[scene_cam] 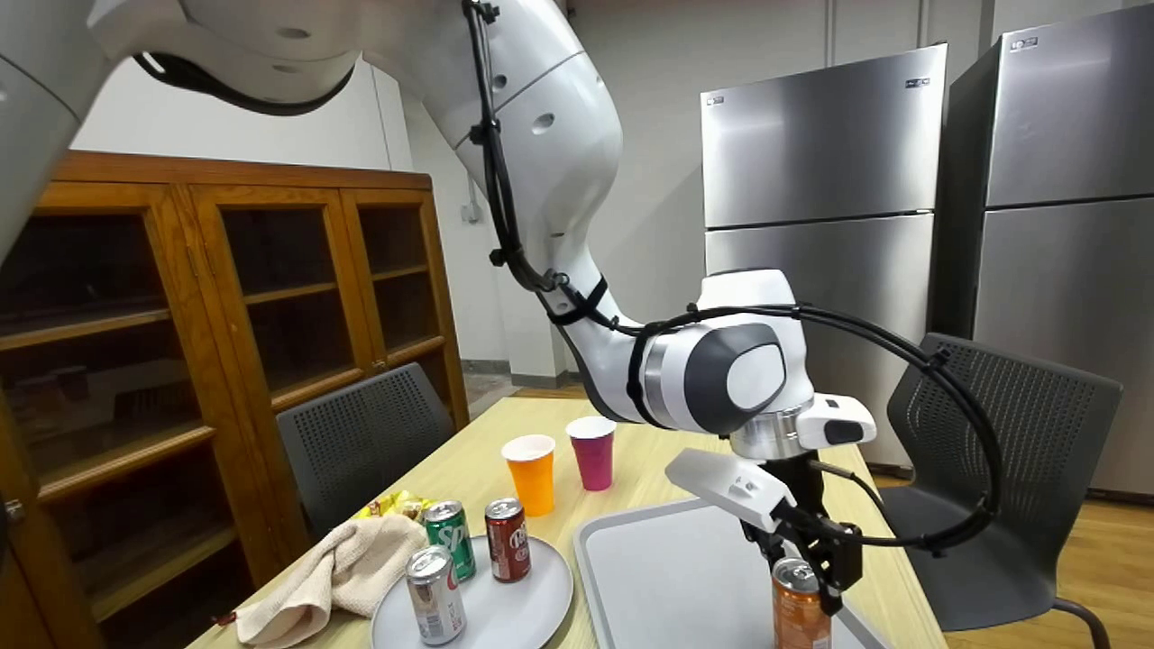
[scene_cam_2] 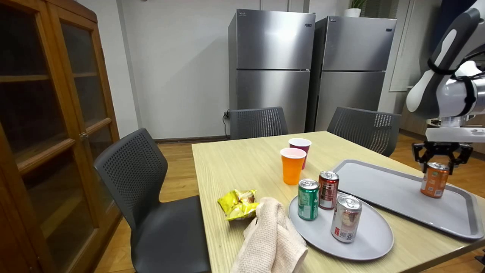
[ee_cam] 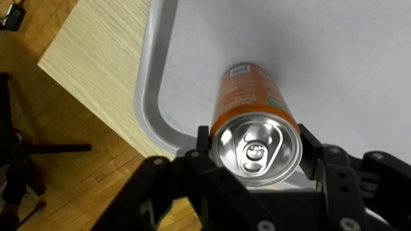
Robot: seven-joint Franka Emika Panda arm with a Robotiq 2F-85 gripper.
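An orange soda can is upright at the grey tray, near a tray corner. It also shows in both exterior views. My gripper points down, with its black fingers against both sides of the can's top. The gripper also shows in both exterior views. Whether the can's base touches the tray or hangs just above it, I cannot tell. A round grey plate holds a green can, a dark red can and a silver can.
An orange cup and a purple cup stand behind the plate. A beige cloth and a yellow snack bag lie beside it. Chairs surround the wooden table. The table corner shows near the tray in the wrist view.
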